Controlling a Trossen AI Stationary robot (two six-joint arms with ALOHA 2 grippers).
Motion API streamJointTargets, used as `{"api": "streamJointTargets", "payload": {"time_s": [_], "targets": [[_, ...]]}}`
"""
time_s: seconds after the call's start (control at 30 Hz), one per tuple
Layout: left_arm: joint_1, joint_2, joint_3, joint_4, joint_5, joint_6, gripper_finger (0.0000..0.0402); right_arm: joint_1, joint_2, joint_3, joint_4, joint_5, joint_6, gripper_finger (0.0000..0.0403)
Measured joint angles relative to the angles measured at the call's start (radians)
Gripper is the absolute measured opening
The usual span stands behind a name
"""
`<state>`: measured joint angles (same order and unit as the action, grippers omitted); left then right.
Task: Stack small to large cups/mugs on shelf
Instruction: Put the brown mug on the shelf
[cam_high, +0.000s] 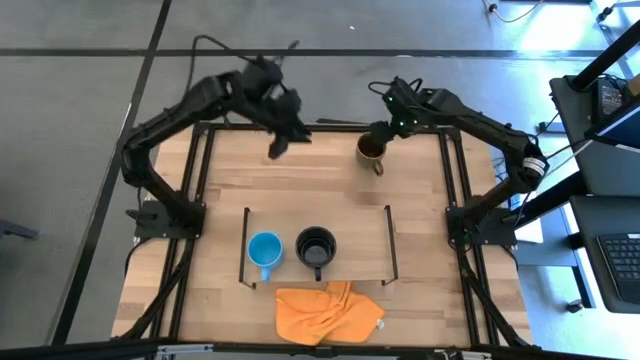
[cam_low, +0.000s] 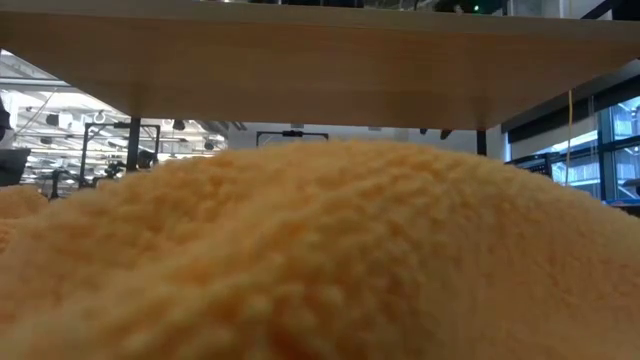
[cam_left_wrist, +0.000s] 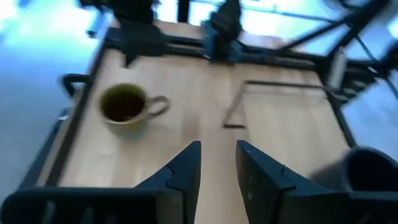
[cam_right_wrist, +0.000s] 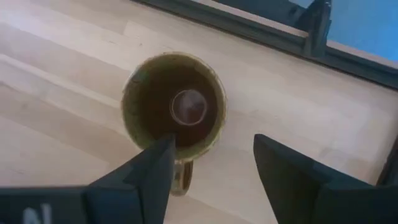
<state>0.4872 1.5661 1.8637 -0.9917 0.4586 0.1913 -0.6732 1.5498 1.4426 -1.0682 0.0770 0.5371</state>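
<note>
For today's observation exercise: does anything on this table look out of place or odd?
Yes. The olive mug stands off the shelf, at the table's far edge, while the blue mug and black mug sit on it. An orange cloth lies crumpled beside the shelf, blocking the low view. The right tool hovers open over the olive mug.

A small light-blue mug (cam_high: 264, 249) and black mug (cam_high: 316, 246) are standing upright on the light-wood shelf (cam_high: 360, 235); an olive-brown glazed mug (cam_high: 372, 149) is sitting upright on the tabletop behind it.

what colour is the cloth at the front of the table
Orange cloth; the high view shows it best.
</note>
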Motion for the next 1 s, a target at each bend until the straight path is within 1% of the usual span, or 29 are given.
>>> {"api": "streamJointTargets", "payload": {"time_s": [0.13,0.37,0.47,0.7,0.83,1.0], "targets": [[0.112,0.003,-0.01,0.01,0.004,-0.028,0.0094,-0.037,0.047,0.0,0.018,-0.037,-0.055,0.022],[0.219,0.005,-0.148,0.1,0.072,-0.143,0.0094,-0.065,0.151,0.0,0.058,-0.069,-0.129,0.022],[0.245,0.005,-0.219,0.126,0.065,-0.184,0.0094,-0.07,0.18,0.0,0.072,-0.081,-0.151,0.022],[0.295,0.005,-0.38,0.243,0.083,-0.244,0.0094,-0.078,0.234,0.0,0.072,-0.081,-0.174,0.022],[0.306,0.005,-0.418,0.255,0.087,-0.251,0.0094,-0.078,0.247,0.0,0.072,-0.08,-0.175,0.022],[0.307,0.004,-0.423,0.271,0.092,-0.243,0.0094,-0.078,0.248,0.0,0.067,-0.08,-0.152,0.0217]]}}
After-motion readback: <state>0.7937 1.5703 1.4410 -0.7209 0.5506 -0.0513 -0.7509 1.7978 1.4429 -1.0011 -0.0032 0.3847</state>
